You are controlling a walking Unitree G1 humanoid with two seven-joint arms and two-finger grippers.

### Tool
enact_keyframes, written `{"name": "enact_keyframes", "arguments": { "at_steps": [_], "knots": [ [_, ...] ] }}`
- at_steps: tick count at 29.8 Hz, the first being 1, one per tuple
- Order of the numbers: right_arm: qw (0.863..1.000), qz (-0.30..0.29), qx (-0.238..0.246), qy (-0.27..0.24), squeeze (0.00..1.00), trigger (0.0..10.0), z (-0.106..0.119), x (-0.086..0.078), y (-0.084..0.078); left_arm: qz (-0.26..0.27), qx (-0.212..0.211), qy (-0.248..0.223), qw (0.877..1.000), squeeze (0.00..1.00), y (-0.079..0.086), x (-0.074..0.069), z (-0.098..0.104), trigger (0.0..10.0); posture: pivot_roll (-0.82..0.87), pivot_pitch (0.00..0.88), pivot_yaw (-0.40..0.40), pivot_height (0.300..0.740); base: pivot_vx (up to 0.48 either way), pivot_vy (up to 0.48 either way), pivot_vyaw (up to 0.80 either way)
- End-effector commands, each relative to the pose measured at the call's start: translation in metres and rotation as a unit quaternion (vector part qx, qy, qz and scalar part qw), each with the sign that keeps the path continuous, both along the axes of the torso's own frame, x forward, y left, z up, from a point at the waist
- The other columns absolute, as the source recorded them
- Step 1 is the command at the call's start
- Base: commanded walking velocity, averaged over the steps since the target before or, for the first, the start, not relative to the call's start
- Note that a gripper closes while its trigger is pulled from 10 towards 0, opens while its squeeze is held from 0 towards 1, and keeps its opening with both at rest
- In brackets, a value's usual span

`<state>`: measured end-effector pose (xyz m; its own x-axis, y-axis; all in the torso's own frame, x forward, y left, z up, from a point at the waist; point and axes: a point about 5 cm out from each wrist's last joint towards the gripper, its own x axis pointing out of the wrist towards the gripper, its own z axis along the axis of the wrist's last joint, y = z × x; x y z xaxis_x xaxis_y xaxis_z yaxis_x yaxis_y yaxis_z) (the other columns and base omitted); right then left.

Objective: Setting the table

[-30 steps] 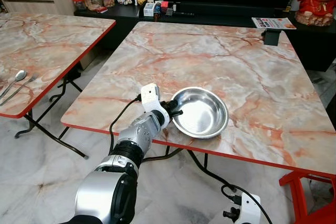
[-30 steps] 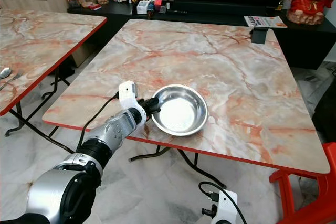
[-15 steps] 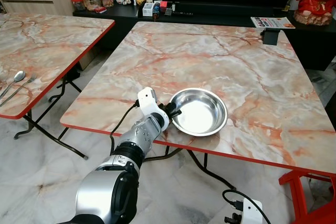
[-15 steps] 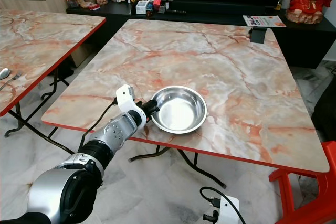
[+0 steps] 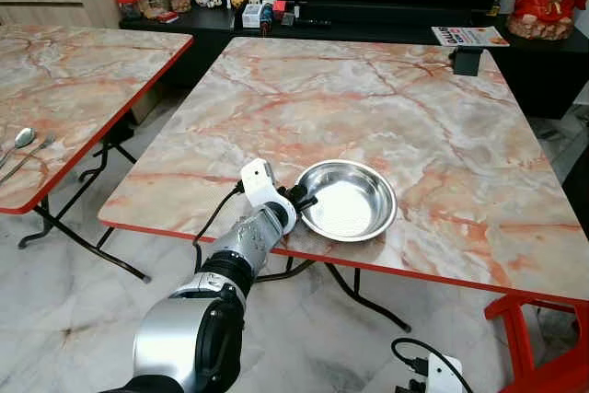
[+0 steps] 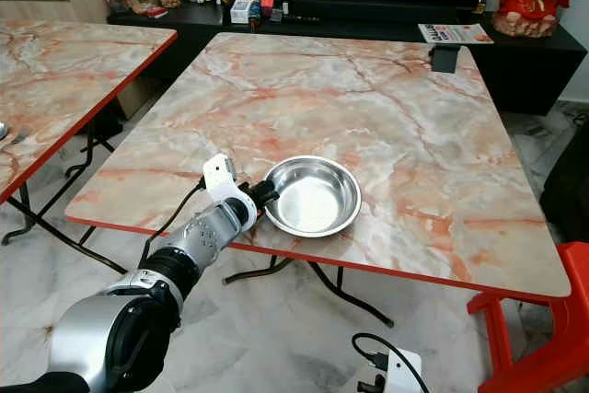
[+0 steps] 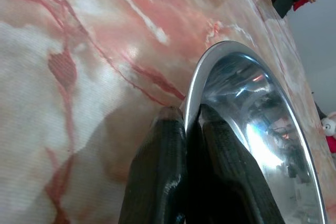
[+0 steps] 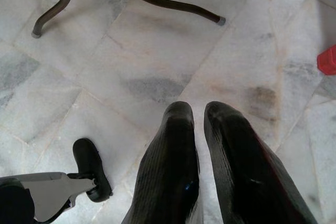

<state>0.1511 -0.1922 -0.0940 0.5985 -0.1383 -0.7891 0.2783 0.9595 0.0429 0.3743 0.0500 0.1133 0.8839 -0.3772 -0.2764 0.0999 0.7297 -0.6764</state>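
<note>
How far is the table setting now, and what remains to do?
Done: the steel bowl sits flat on the marble table, near its front edge. In hand: the left gripper is shut on the bowl's rim, one finger on each side of it in the left wrist view. Left: release the bowl; the spoon and the fork lie on the side table. The right arm hangs idle.

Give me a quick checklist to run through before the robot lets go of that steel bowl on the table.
1. Left gripper pinches the steel bowl by its rim: ok.
2. Bowl fully on the marble table, not past the red edge: ok.
3. Bowl flat on the tabletop: ok.
4. Bowl upright and empty: ok.
5. Right gripper low over the floor, shut, away from the bowl: ok.
</note>
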Motion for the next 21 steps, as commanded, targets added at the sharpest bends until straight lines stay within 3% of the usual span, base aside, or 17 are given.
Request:
{"name": "enact_keyframes", "arguments": {
  "at_steps": [1,4,5,6,7,11,12,13,21],
  "knots": [
    [1.000,-0.007,-0.001,-0.002,0.00,10.0,-0.0002,-0.0013,-0.0007,-0.035,-0.028,-0.003,0.999,0.00,-0.0399,-0.0068,0.0099,10.0,-0.08,0.000,0.041,0.740,0.000,0.000,0.00],
    [1.000,-0.007,-0.001,-0.002,0.00,10.0,-0.0002,-0.0013,-0.0005,-0.033,-0.027,-0.001,0.999,0.00,-0.0392,-0.0068,0.0091,10.0,-0.08,0.000,0.040,0.740,0.000,0.000,0.00],
    [1.000,-0.007,-0.001,-0.002,0.00,10.0,-0.0002,-0.0013,-0.0004,-0.034,-0.027,-0.002,0.999,0.22,-0.0393,-0.0068,0.0091,10.0,-0.08,0.000,0.040,0.740,0.000,0.000,0.00],
    [1.000,-0.007,-0.001,-0.002,0.00,10.0,-0.0001,-0.0011,-0.0004,-0.034,-0.027,-0.002,0.999,0.73,-0.0392,-0.0067,0.0092,10.0,-0.08,0.000,0.040,0.740,0.000,0.000,0.00],
    [1.000,-0.007,-0.001,-0.002,0.00,10.0,-0.0001,-0.0010,-0.0004,-0.034,-0.027,-0.003,0.999,1.00,-0.0391,-0.0066,0.0093,10.0,-0.08,0.000,0.040,0.740,0.000,0.000,0.00],
    [1.000,-0.006,-0.001,-0.002,0.00,10.0,0.0001,-0.0005,-0.0002,-0.032,-0.023,0.000,0.999,1.00,-0.0383,-0.0066,0.0085,10.0,-0.08,0.000,0.039,0.740,0.000,0.000,0.00],
    [1.000,-0.006,-0.001,-0.003,0.00,10.0,0.0001,-0.0004,-0.0001,-0.033,-0.022,0.001,0.999,0.24,-0.0381,-0.0066,0.0083,10.0,-0.08,0.000,0.039,0.740,0.000,0.000,0.00],
    [1.000,-0.006,-0.001,-0.003,0.00,10.0,0.0002,-0.0002,-0.0001,-0.033,-0.021,0.001,0.999,0.00,-0.0380,-0.0066,0.0082,10.0,-0.08,0.000,0.039,0.740,0.000,0.000,0.00],
    [1.000,-0.006,-0.001,-0.003,0.00,10.0,0.0005,0.0008,0.0000,-0.032,-0.019,0.002,0.999,0.00,-0.0374,-0.0062,0.0084,10.0,-0.08,0.000,0.038,0.740,0.000,0.000,0.00]
  ]
}}
